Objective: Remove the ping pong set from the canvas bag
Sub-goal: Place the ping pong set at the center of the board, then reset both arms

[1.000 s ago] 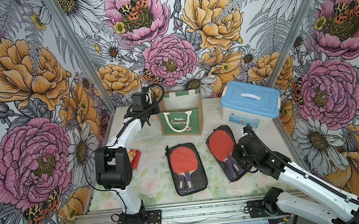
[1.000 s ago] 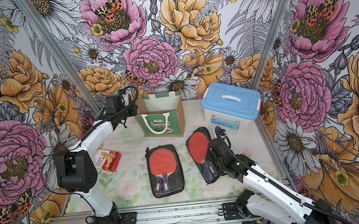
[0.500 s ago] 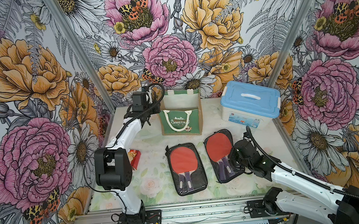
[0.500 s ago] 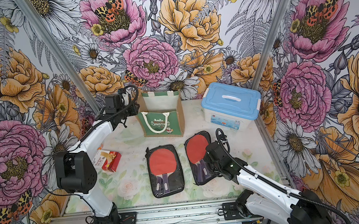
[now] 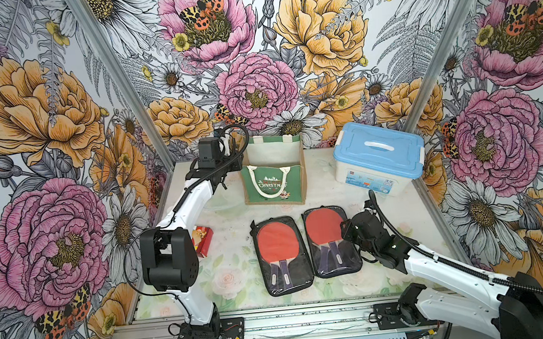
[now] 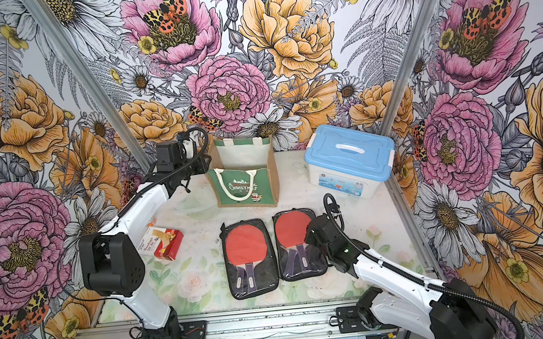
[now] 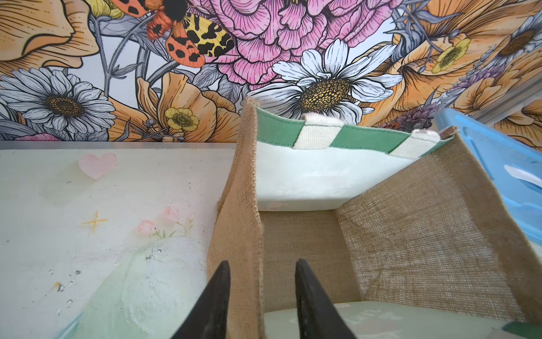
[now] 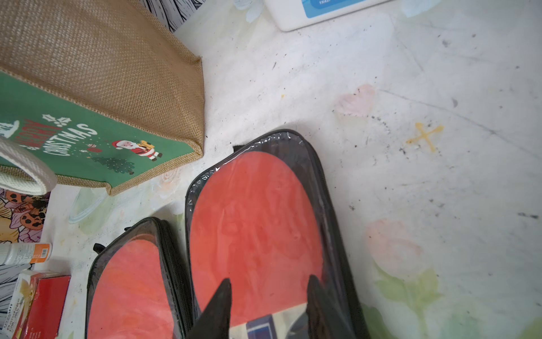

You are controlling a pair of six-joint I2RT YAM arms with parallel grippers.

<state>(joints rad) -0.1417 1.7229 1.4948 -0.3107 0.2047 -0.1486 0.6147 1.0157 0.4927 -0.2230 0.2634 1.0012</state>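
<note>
Left claw (image 7: 261,262), parted, straddles the canvas bag (image 7: 410,220) wall edge; right claw (image 8: 269,278) gapes over a ping pong set (image 8: 255,217).

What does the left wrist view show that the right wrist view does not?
Only the left wrist view: the inside of the canvas bag, no item visible there, and the left gripper open astride its burlap side wall. Only the right wrist view: two ping pong sets in cases, a red carton, the open right gripper over one set. Both: the bag, the table, the plastic box.
</note>
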